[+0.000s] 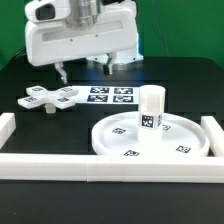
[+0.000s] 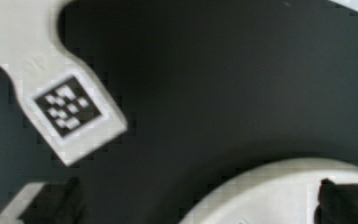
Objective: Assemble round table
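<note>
The large round rimmed disc [image 1: 125, 140] lies flat at the exterior view's right. The short cylindrical post [image 1: 151, 109] stands upright on it. The cross-shaped piece [image 1: 52, 97] stands raised on its short stem on the black table at the exterior view's left. My gripper [image 1: 84, 68] hangs above the table's far side, behind the cross-shaped piece, open and empty. In the wrist view a tagged arm of the cross-shaped piece [image 2: 69, 105] shows, and a curved white edge, apparently the disc's rim [image 2: 274, 200]. My gripper [image 2: 190, 205] is open there, with dark fingertips [image 2: 345, 205] far apart and nothing between them.
The marker board [image 1: 110, 96] lies flat between the cross-shaped piece and the disc. Long white border bars run along the front [image 1: 100, 165], the exterior view's left [image 1: 5, 128] and the right [image 1: 212, 130].
</note>
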